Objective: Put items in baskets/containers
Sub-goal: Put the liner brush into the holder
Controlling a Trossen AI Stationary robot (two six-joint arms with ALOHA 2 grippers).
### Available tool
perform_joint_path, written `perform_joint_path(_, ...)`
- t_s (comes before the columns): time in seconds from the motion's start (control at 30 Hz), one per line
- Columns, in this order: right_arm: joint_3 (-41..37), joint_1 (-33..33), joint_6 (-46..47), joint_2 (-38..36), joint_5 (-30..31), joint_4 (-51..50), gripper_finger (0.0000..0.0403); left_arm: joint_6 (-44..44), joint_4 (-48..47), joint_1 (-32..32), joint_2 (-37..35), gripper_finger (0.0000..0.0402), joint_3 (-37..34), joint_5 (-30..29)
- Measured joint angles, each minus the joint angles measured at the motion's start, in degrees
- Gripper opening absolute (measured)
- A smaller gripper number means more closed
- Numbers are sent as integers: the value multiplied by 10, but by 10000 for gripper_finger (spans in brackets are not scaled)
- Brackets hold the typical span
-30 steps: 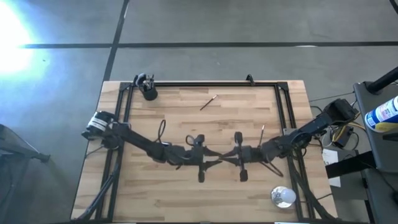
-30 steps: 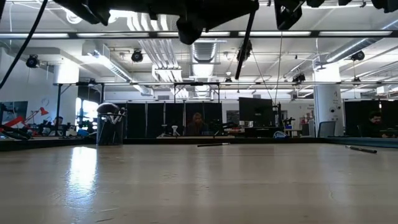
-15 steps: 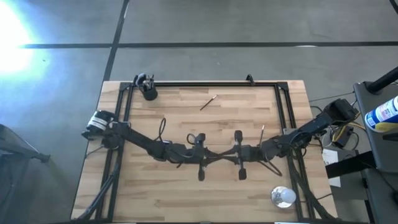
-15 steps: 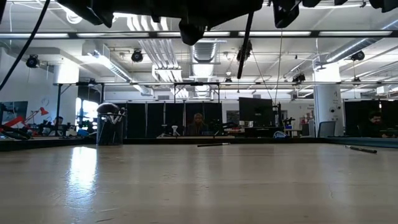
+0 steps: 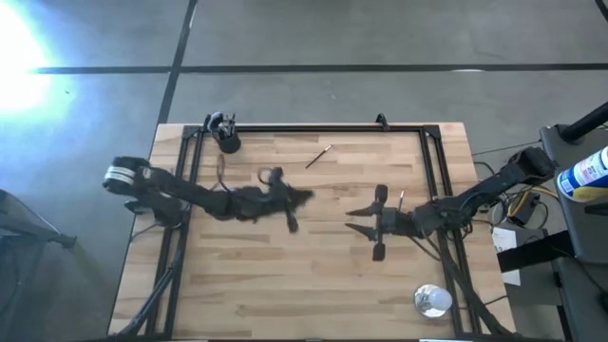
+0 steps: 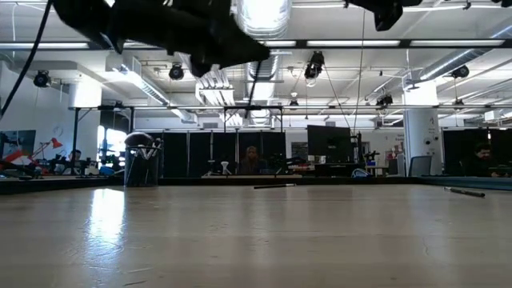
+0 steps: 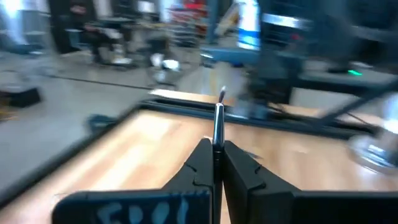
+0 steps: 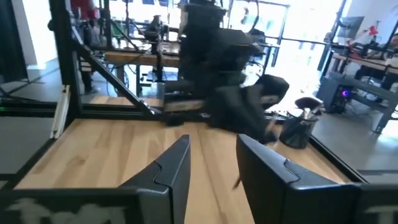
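Above the bench, left pincer is clenched on a slim brush — right pincer gapes empty; black cup sits at the far-left corner.

Glare is blowing out the high view's upper left. Ceiling lights are reflecting off the tabletop in the low view. Motion blur is smearing the left wrist view; bright windows are washing out the right wrist view's upper right.
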Motion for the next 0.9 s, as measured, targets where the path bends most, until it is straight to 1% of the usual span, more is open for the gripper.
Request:
perform_joint_path(0.1, -18, 0, 0, -23, 7, -10, 94, 1, 7, 50, -58, 9, -50, -20)
perform_joint_path(0.27, -53, -11, 0, -37, 13, -11, 23, 6, 5, 153, -173, 9, -135, -47)
perform_joint_path(0.37, -67, -23, 0, -35, 12, -8, 12, 11, 5, 228, -236, 9, -179, -50)
perform_joint_path(0.5, -75, -42, 2, -26, 13, -4, 9, 15, 3, 341, -293, 9, -217, -47)
perform_joint_path(0.6, -77, -57, 2, -21, 11, -2, 8, 15, -9, 436, -310, 9, -225, -13)
perform_joint_path(0.73, -78, -77, -5, -19, 12, -1, 8, 0, -30, 547, -303, 9, -225, 55)
perform_joint_path(0.8, -78, -86, -11, -19, 11, 0, 8, 2, -30, 585, -293, 9, -226, 67)
perform_joint_path(0.9, -78, -102, -21, -19, 11, 3, 8, 5, -29, 620, -275, 9, -227, 85)
